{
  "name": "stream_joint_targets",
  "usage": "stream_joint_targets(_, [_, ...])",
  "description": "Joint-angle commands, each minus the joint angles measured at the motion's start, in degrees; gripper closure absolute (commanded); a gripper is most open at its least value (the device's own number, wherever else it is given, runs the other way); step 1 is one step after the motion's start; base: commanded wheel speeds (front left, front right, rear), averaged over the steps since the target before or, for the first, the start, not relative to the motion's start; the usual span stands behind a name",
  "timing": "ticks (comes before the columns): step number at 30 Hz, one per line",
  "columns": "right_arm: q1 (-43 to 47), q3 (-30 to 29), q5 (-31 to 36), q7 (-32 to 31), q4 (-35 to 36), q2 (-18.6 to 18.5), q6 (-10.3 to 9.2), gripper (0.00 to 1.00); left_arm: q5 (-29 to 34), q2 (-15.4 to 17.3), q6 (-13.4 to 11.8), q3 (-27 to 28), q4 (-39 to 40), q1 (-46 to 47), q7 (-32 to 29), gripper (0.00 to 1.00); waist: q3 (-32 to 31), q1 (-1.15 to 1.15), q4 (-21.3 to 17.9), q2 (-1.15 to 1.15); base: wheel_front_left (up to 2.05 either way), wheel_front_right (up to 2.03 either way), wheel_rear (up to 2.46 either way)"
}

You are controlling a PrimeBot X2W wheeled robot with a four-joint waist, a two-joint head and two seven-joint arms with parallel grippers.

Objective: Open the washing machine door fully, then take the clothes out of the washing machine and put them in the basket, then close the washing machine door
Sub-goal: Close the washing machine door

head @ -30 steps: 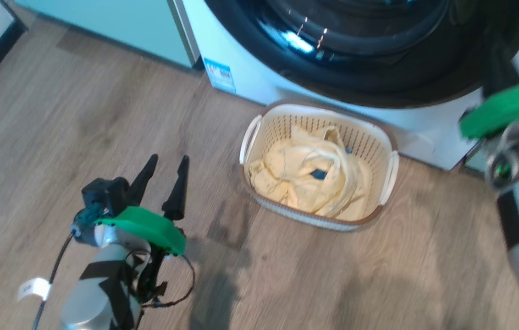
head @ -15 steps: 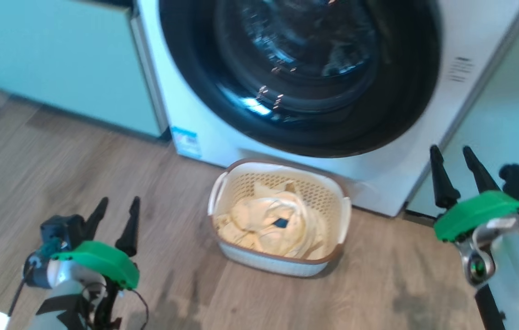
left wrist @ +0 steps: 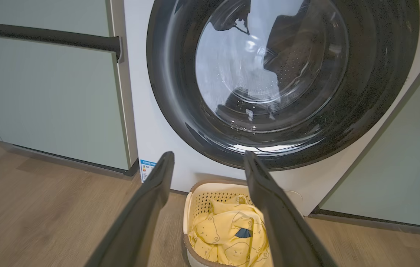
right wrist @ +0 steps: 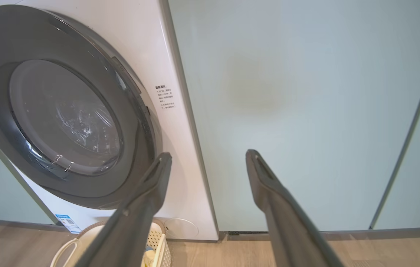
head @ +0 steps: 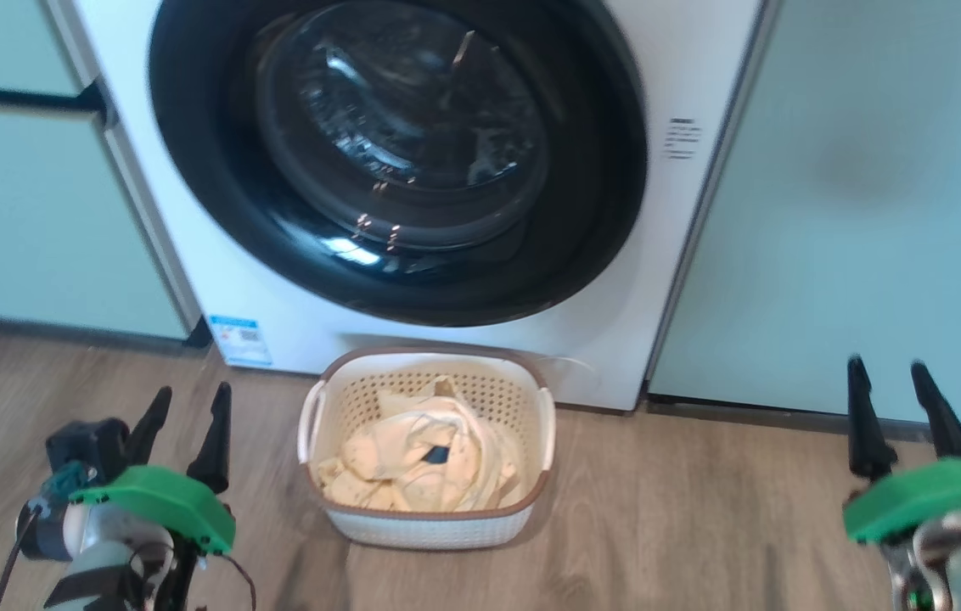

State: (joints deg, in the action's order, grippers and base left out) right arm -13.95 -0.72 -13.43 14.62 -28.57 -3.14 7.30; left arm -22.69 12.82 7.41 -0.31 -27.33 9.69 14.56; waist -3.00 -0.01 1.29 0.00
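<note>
With left hand point(head: 192, 390), right hand point(head: 886, 365) spread wide, empty: check washing machine door point(head: 396, 161) latch; press squarely if ajar.

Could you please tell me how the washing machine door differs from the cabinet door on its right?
The washing machine door is round, the cabinet door a flat rectangle. The washing machine door is glossy black with clear glass; the cabinet door is plain pale green. Both look shut.
</note>
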Motion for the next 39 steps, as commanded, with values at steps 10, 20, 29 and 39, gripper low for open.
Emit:
stream_joint_targets(10, [8.33,-0.05,2.47,0.38,9.72,0.26,0.19,0.0,-0.31,2.44,0.08,0.69,1.89,-0.02,0.44,0.0,-1.87,0.01,-5.85,0.0,0.0,0.0,0.0])
stream_joint_targets(20, [12.53,-0.57,1.9,0.38,12.86,0.26,0.19,0.0,-1.6,2.21,0.08,-0.58,2.34,-0.71,0.44,0.0,-2.08,0.01,-7.33,0.0,0.0,0.0,0.0])
stream_joint_targets(29, [13.68,-1.17,1.44,0.38,12.64,0.26,0.19,0.0,-1.98,2.22,0.08,-0.71,1.58,-1.06,0.44,0.0,-2.35,0.01,-7.38,0.0,0.0,0.0,0.0])
stream_joint_targets(39, [14.24,-3.11,2.14,0.38,13.21,0.26,0.19,0.0,-1.2,2.14,0.08,0.54,0.43,-0.85,0.44,0.0,-2.37,0.01,-7.08,0.0,0.0,0.0,0.0])
